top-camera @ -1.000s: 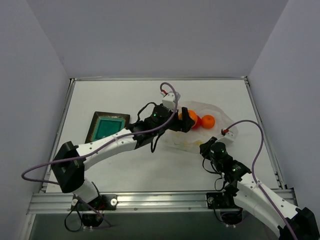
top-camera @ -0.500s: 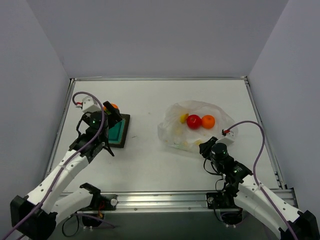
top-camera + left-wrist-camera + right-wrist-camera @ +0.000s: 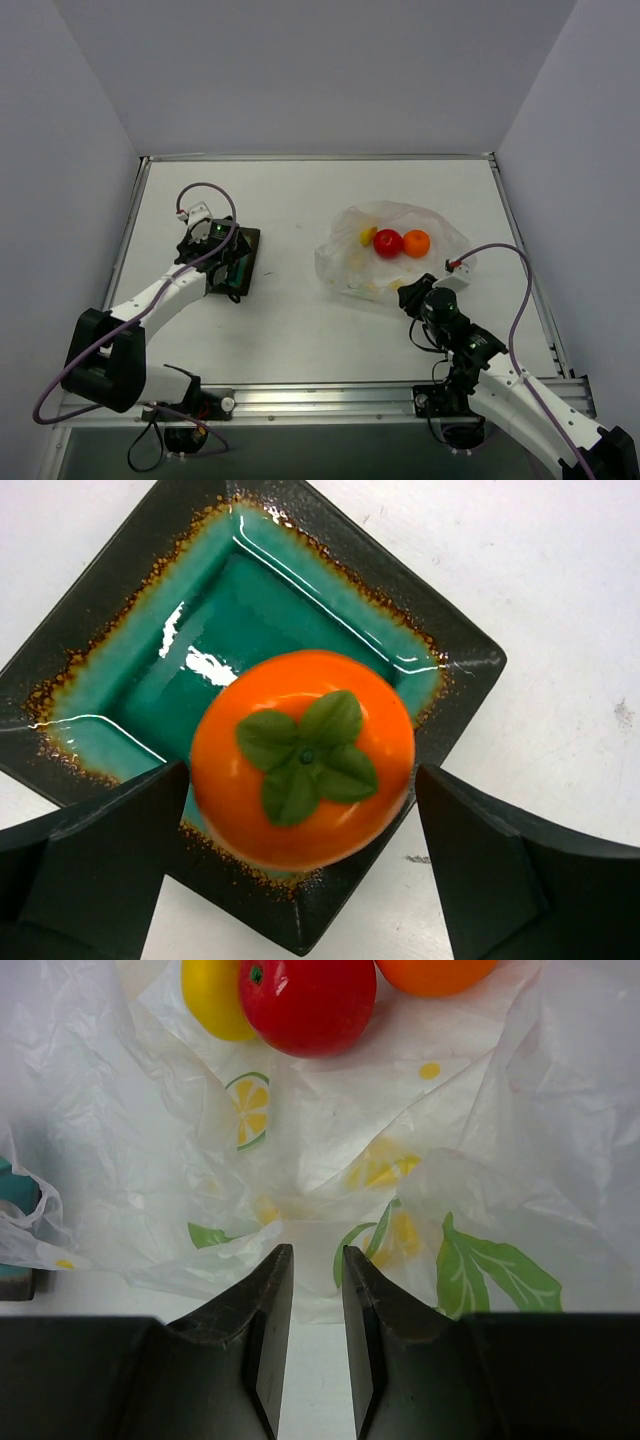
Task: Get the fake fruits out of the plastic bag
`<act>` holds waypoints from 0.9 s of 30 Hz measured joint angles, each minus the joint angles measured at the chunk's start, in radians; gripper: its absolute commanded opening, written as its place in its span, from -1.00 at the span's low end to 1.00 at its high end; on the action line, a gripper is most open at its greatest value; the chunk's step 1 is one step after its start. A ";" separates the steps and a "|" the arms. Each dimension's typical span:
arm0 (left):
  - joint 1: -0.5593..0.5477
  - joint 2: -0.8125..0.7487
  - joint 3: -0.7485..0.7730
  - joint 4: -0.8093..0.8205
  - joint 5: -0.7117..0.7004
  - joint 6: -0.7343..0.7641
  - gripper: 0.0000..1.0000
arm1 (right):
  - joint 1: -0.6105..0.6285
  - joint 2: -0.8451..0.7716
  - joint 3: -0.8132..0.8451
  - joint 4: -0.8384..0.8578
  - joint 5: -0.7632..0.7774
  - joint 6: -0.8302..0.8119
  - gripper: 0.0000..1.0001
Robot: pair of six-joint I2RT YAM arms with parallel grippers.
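Top: my left gripper is over the plate by the desk's left edge. The bag, right of centre, holds the red fruit, plain orange fruit and yellow fruit, with my right gripper at its near edge. Left wrist: fingers open around the leaf-topped orange fruit over the plate. Right wrist: fingers nearly together over the bag film; can't tell if they pinch it.

Plate: dark square glazed ceramic plate with glossy teal centre and brown-speckled border, lying flat on the tabletop's left half.
Tabletop: flat white tabletop.
Rail: silver metal rail along the tabletop's near edge.
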State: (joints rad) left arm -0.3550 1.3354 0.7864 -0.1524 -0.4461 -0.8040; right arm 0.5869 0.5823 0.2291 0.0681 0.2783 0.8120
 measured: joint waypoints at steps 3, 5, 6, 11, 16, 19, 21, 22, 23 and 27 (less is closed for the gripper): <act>0.008 -0.002 0.000 0.007 0.016 0.000 0.94 | 0.004 0.000 0.000 0.000 0.000 0.000 -0.54; 0.002 -0.013 -0.001 0.011 0.051 0.000 0.94 | 0.004 0.001 0.000 -0.001 0.000 0.000 -0.54; -0.010 -0.026 -0.004 0.012 0.063 0.002 0.94 | 0.004 0.001 0.000 -0.001 0.000 0.000 -0.54; -0.196 -0.142 -0.023 -0.025 0.062 0.008 0.75 | 0.004 0.000 0.000 -0.011 0.002 0.000 -0.54; -0.515 -0.259 -0.012 -0.045 -0.020 0.023 0.73 | 0.004 -0.034 0.018 -0.074 0.042 0.007 -0.54; -0.716 -0.214 0.061 -0.039 -0.074 0.057 0.73 | 0.004 -0.067 0.068 -0.124 0.091 0.006 -0.54; -0.805 -0.139 0.136 -0.016 -0.079 0.087 0.73 | 0.004 -0.082 0.112 -0.145 0.124 0.006 -0.54; -0.832 -0.090 0.174 0.000 -0.076 0.100 0.73 | 0.004 -0.089 0.133 -0.150 0.138 0.003 -0.54; -0.852 -0.039 0.217 0.014 -0.067 0.117 0.73 | 0.004 -0.093 0.151 -0.150 0.150 0.002 -0.54; -0.871 0.169 0.382 0.059 -0.025 0.178 0.73 | 0.004 -0.085 0.181 -0.152 0.183 0.000 -0.55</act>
State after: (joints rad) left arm -1.2259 1.5047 1.1687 -0.0937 -0.4709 -0.6258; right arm 0.5907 0.4969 0.4099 -0.0837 0.4614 0.8116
